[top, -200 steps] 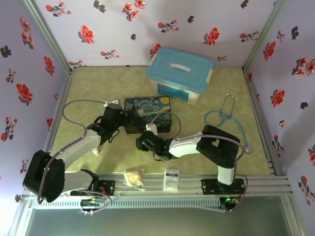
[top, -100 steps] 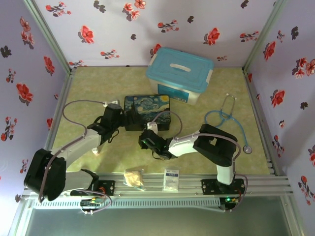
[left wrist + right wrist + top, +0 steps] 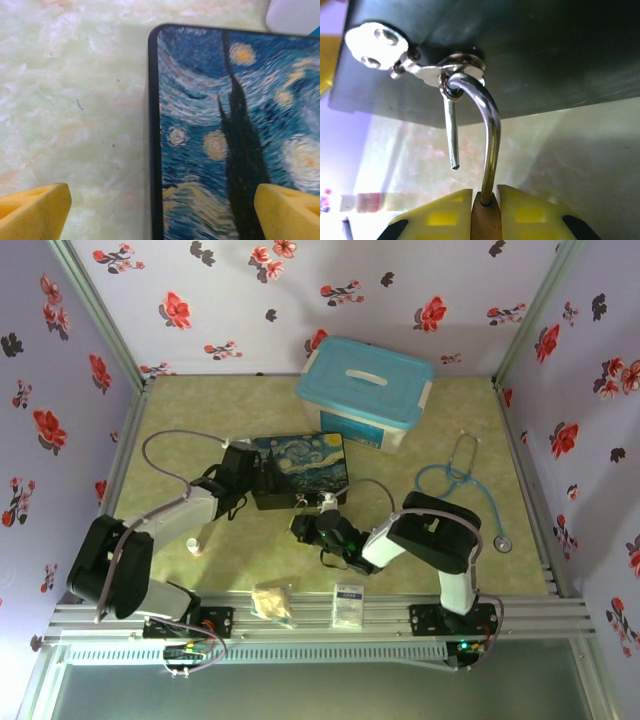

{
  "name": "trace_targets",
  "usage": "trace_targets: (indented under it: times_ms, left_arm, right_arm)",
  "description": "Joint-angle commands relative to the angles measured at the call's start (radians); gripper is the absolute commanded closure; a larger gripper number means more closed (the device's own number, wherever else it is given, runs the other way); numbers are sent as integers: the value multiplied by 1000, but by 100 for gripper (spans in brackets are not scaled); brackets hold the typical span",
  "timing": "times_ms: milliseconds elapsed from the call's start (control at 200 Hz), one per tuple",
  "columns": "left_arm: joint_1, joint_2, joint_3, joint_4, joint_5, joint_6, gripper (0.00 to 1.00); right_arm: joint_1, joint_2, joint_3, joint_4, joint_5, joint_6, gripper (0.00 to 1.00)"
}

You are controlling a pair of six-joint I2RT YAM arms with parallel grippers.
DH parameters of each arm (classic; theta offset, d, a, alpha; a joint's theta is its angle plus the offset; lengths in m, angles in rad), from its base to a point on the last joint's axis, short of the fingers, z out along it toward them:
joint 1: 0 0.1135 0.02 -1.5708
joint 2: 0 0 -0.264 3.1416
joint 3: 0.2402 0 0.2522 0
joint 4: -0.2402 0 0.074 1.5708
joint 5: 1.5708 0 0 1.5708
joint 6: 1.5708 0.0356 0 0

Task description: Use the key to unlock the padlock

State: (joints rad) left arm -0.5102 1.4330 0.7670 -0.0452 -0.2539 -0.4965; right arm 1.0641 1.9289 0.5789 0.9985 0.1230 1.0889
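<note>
Right gripper [image 3: 487, 216]: clamped on the brass body of the padlock [image 3: 493, 140], bottom centre of the wrist view.
Padlock: hooked through the hasp [image 3: 422, 70] on the dark wall of the box [image 3: 545, 45]; its short leg hangs free of the body, so it looks already unlocked.
Axis: shackle runs straight up the frame from the fingers to the hasp loop.
Left gripper [image 3: 160, 215]: fingers apart, straddling the box's left edge.
Nearer arm: right.
Room: bare table [image 3: 570, 150] below the box; wall close above.
</note>
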Motion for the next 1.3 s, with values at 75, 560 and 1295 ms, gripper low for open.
trace_targets:
  times_ms: [75, 560, 1295]
  left_arm:
    - [9, 37, -14, -5, -19, 31, 11]
    - [9, 38, -97, 45, -16, 55, 24]
    - [9, 73, -142, 127, 30, 75, 32]
  right_arm:
    - [-9, 226, -51, 312, 45, 232, 100]
    - [16, 316, -39, 387, 299, 361, 100]
    - [-6, 235, -66, 387, 503, 322, 100]
